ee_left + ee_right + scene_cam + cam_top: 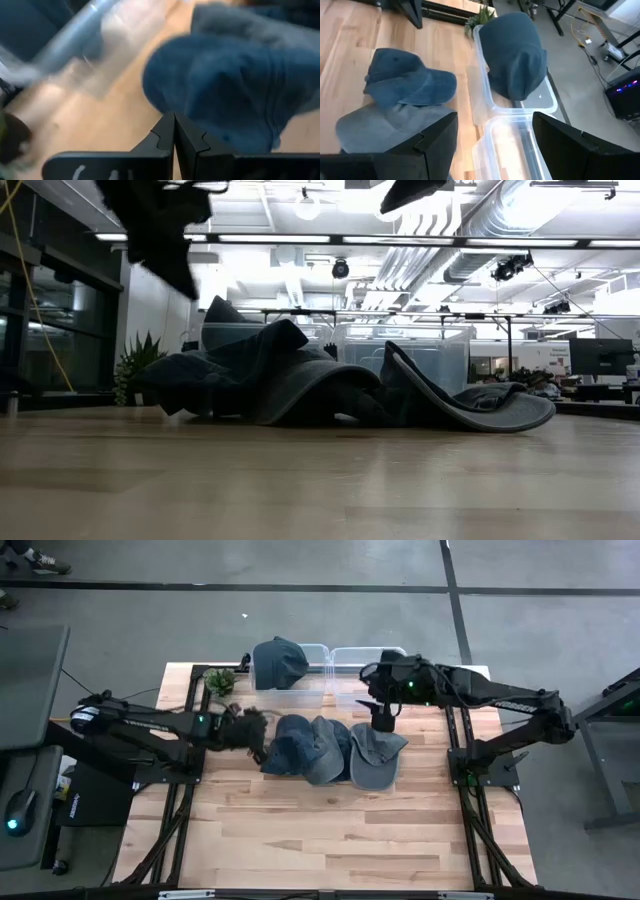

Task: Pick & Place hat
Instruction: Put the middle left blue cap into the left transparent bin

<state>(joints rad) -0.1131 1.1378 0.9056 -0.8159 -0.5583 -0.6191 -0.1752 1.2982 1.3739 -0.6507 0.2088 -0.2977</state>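
On the desk (330, 840), the near half is bare wood; the work sits in the middle and at the far edge. A pile of hats (330, 750) lies at the desk's centre: dark blue caps on the left, a grey one on the right, overlapping. These appear to be what is left to move.

The left gripper (248, 730) sits just beside the pile's left edge. In its wrist view its fingers (172, 135) are pressed together and hold nothing, with a blue hat (225, 80) lying just beyond their tips. So the grasp is judged not yet made.

The right gripper (382, 720) hovers over the far right part of the pile, above the grey hat; its fingers (437, 137) are spread wide and empty.

Farther back, two clear bins stand side by side at the far edge. The left bin (290, 690) already carries one dark hat (278, 662); the right bin (345, 662) looks empty. So one placement seems done, with several to go.
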